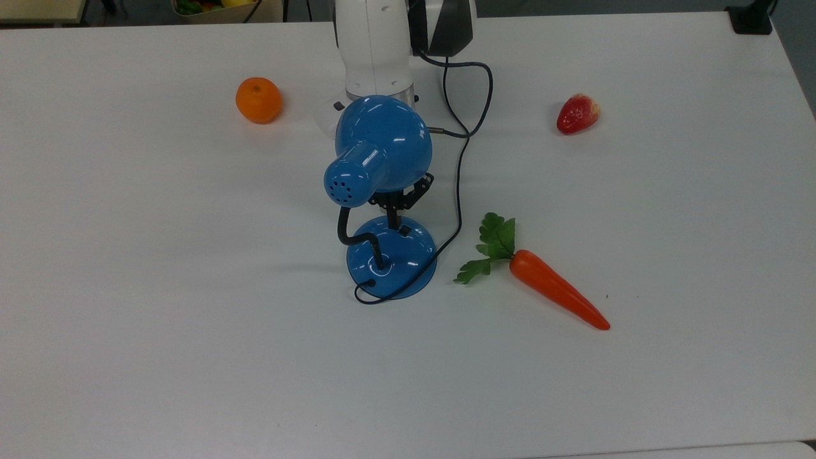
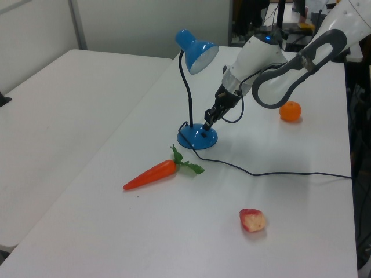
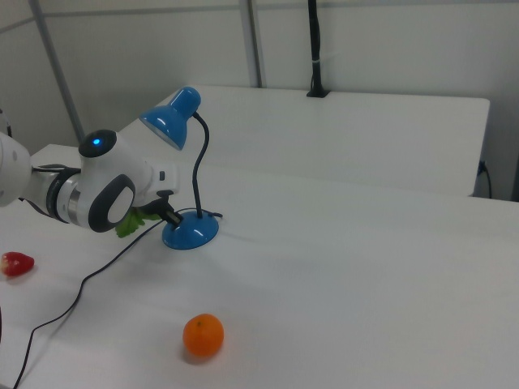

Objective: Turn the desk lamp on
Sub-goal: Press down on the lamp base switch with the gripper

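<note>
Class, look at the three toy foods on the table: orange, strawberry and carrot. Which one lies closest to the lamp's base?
The carrot. Its green leaves almost reach the desk lamp base beside the cord, while the orange and the strawberry sit far off at opposite sides.
</note>
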